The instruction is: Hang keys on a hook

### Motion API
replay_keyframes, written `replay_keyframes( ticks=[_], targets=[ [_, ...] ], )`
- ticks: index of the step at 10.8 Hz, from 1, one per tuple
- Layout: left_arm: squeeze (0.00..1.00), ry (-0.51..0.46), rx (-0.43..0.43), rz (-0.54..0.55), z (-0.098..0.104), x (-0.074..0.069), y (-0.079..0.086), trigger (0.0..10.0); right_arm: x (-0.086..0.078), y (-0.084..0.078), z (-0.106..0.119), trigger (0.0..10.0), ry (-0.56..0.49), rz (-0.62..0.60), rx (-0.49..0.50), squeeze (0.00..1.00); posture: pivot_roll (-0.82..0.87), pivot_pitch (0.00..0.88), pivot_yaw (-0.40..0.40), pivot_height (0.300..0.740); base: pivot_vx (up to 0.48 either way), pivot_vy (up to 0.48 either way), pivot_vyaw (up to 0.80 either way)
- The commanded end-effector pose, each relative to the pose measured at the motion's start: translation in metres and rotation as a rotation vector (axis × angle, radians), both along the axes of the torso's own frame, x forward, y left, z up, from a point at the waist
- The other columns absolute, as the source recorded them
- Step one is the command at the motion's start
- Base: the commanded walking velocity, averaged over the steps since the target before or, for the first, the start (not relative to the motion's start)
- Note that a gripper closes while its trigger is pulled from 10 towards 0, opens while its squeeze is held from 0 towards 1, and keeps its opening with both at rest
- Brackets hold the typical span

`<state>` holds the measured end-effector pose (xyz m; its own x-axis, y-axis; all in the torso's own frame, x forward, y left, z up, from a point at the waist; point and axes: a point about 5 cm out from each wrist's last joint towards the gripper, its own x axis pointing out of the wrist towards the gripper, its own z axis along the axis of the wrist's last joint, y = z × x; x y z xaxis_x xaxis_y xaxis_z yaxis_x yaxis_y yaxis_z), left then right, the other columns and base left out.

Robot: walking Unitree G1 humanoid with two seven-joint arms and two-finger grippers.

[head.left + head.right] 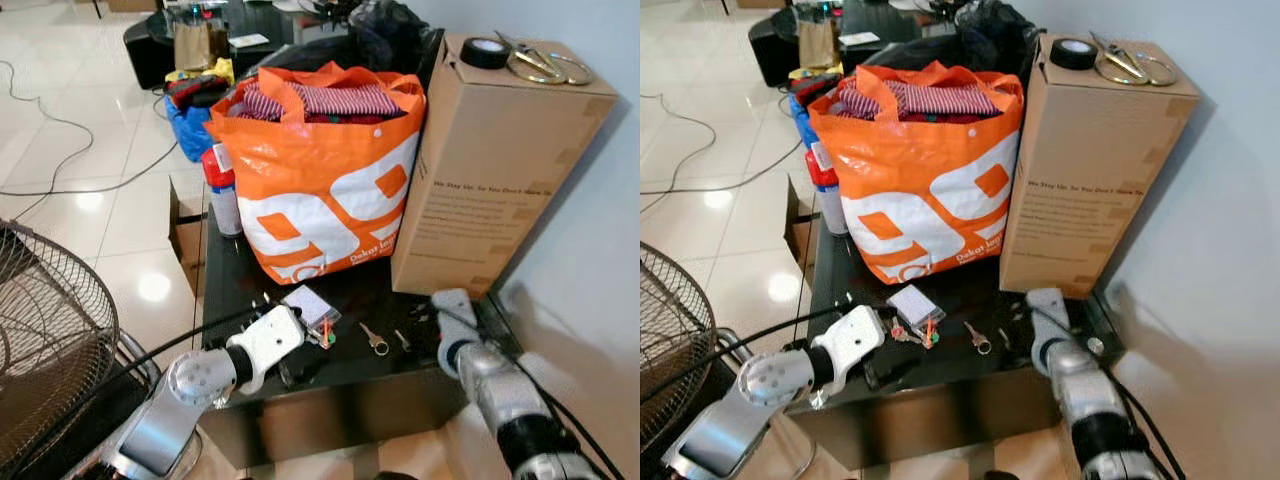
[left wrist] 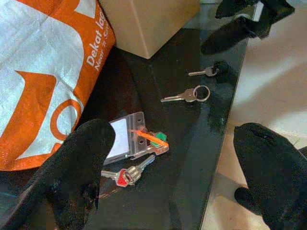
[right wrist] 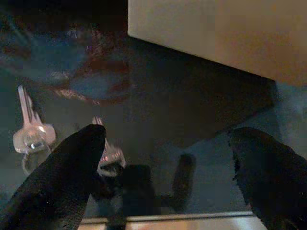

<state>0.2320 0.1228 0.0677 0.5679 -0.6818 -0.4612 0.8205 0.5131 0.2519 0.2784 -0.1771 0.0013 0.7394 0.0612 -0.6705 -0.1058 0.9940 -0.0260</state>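
On the black glass table (image 1: 345,385) lies a bunch of keys (image 1: 318,322) with a clear badge holder, an orange strap and red and green key heads. A single silver key on a ring (image 1: 375,341) lies to its right, and a smaller key (image 1: 402,340) beyond that. My left gripper (image 2: 177,177) hovers open just in front of the bunch (image 2: 136,146), nothing between its fingers (image 2: 79,167). My right gripper (image 3: 165,177) is open low over the table's right end, the smaller key (image 3: 108,154) by one finger and the ringed key (image 3: 31,135) further off.
An orange shopping bag (image 1: 320,170) full of clothes and a tall cardboard box (image 1: 490,170) stand behind the keys. A tape roll (image 1: 485,52) and scissors (image 1: 540,62) lie on the box. A spray can (image 1: 222,190) stands left of the bag, a fan (image 1: 50,330) on the floor at left.
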Motion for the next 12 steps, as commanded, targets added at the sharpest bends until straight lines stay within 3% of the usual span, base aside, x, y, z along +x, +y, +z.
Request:
replay_keyframes(
  ticks=[1,3,7,8,9,10,12],
  targets=[
    [0.00,0.013,0.023,-0.020,-0.003,-0.003,0.001,10.0,0.000,0.003,-0.002,10.0,0.011,-0.021,0.095,0.00,-0.16,0.000,-0.007,0.740,0.000,0.000,0.00],
    [0.00,0.056,0.022,-0.051,-0.006,-0.008,0.002,10.0,-0.002,0.007,-0.010,10.0,0.072,-0.023,0.157,0.00,-0.16,0.000,-0.007,0.740,0.000,0.000,0.00],
    [0.00,0.123,0.019,-0.091,-0.009,-0.016,0.004,10.0,-0.008,0.007,-0.020,10.0,0.138,-0.041,0.137,0.00,-0.17,0.000,-0.014,0.740,0.000,0.000,0.00],
    [0.00,0.131,0.016,-0.106,-0.010,-0.017,0.002,10.0,-0.008,0.006,-0.020,7.2,0.149,-0.041,0.137,0.00,-0.19,0.000,-0.009,0.740,0.000,0.000,0.00],
    [0.00,0.137,0.013,-0.116,-0.010,-0.017,-0.001,10.0,-0.010,0.006,-0.019,0.7,0.177,-0.043,0.189,0.00,-0.19,0.000,-0.006,0.740,0.000,0.000,0.00],
    [0.00,0.138,0.012,-0.120,-0.010,-0.017,-0.002,10.0,-0.010,0.005,-0.019,0.0,0.175,-0.041,0.212,0.00,-0.20,0.000,-0.006,0.740,0.000,0.000,0.00],
    [0.00,0.135,0.010,-0.124,-0.010,-0.015,-0.004,10.0,-0.013,0.004,-0.020,0.0,0.180,-0.022,0.224,0.00,-0.20,0.000,-0.006,0.740,0.000,0.000,0.00]
  ],
)
